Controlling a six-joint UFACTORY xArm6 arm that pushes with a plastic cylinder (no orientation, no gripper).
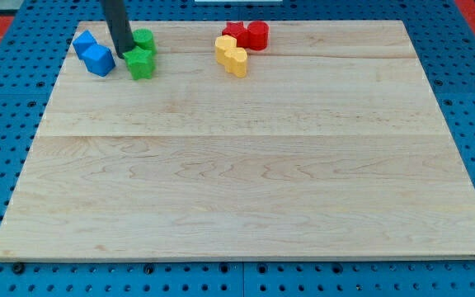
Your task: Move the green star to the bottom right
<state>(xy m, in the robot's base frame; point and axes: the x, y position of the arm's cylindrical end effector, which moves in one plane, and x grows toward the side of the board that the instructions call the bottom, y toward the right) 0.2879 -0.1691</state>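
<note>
The green star [140, 63] sits in the upper left of the frame, touching another green block [143, 39] behind it, with two blue blocks [94, 52] just to its left. The rod's tip [126, 54] rests at the star's upper left edge; there are no fingers here to clench, only a blunt end. The star looks light, rigid and prone to spinning on the smooth table [246, 165], so a push through its centre, aimed toward the lower right, seems wisest.

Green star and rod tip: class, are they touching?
Cannot tell. In the camera view, my tip overlaps the green star's upper left edge; no gap shows.
</note>
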